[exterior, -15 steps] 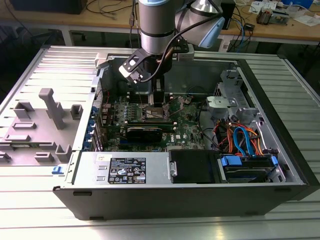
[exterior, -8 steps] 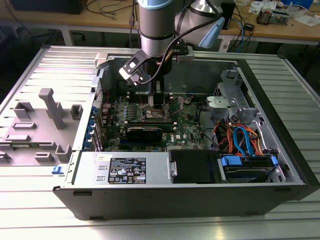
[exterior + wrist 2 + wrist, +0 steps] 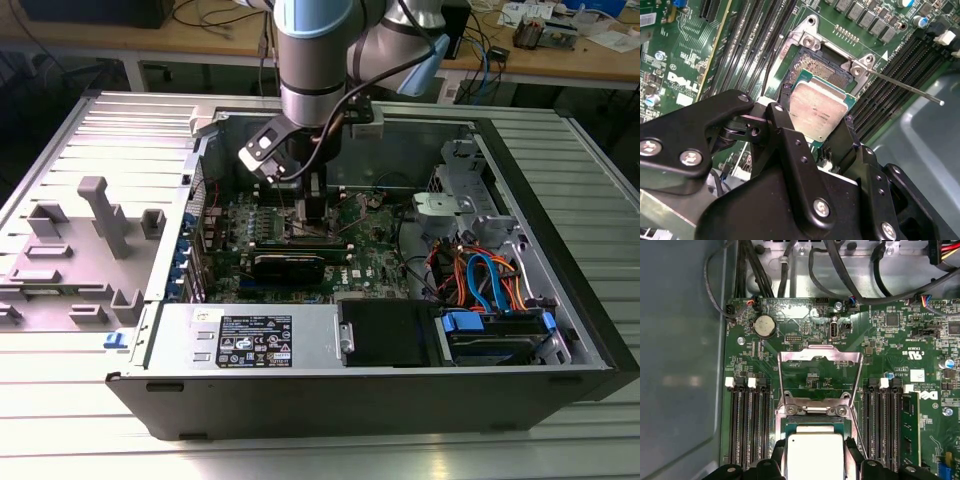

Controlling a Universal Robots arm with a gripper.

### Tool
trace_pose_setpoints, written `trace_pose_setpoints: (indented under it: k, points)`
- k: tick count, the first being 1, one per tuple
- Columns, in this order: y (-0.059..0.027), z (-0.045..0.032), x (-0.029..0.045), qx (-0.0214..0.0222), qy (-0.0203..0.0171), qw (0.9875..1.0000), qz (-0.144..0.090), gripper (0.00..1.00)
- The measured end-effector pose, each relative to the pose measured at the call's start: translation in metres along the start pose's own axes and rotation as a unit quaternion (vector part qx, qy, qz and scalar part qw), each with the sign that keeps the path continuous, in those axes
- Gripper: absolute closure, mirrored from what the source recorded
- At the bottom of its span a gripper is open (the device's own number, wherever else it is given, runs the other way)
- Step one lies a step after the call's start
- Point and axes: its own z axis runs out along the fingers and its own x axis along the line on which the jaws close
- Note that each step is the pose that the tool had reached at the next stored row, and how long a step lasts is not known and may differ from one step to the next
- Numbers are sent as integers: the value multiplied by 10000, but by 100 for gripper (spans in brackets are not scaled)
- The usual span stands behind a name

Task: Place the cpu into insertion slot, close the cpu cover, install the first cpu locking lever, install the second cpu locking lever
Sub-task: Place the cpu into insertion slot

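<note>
In both wrist views my black gripper (image 3: 816,116) is shut on the cpu (image 3: 815,107), a flat silver-grey chip with a green edge held by two opposite sides. The chip hangs over the insertion slot (image 3: 812,67), shifted so that part of the dark pin field and silver rim stays exposed. The cpu cover (image 3: 820,355), a thin silver frame, is swung open and stands up at the socket's far side. A thin locking lever (image 3: 905,88) sticks out free from the socket corner. In the exterior view the gripper (image 3: 315,220) reaches down into the open computer case over the green motherboard (image 3: 385,250).
Long black memory slots (image 3: 747,425) flank the socket on both sides. Black cables (image 3: 790,270) run along the case wall. A power supply box (image 3: 250,335), a drive bay with blue and orange cables (image 3: 490,285) and the case walls hem in the board. A grey fixture (image 3: 100,215) sits at the exterior view's left.
</note>
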Motion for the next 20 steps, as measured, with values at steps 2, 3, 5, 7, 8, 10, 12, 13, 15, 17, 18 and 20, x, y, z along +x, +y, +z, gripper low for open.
trace_pose_setpoints:
  k: [2,3,5,7,8,10,12,13,15,17,18,20]
  points:
    - [-4,20,-1,13,-3,10000,47,45]
    - [-6,30,-1,23,-3,10000,55,45]
    - [-9,60,-1,49,-3,10000,58,45]
    - [-11,90,-2,63,-3,10000,57,45]
    - [-11,104,-3,64,-3,10000,57,45]
    - [-12,122,-11,65,-3,10000,57,45]
    - [-13,125,-13,65,-3,10000,58,45]
    - [-13,125,-13,65,-3,10000,58,45]
    - [-13,126,-13,65,-3,10000,57,45]
    - [-13,126,-13,65,-3,10000,57,45]
    - [-13,126,-13,65,-3,10000,57,45]
    - [-13,127,-13,65,-3,10000,57,45]
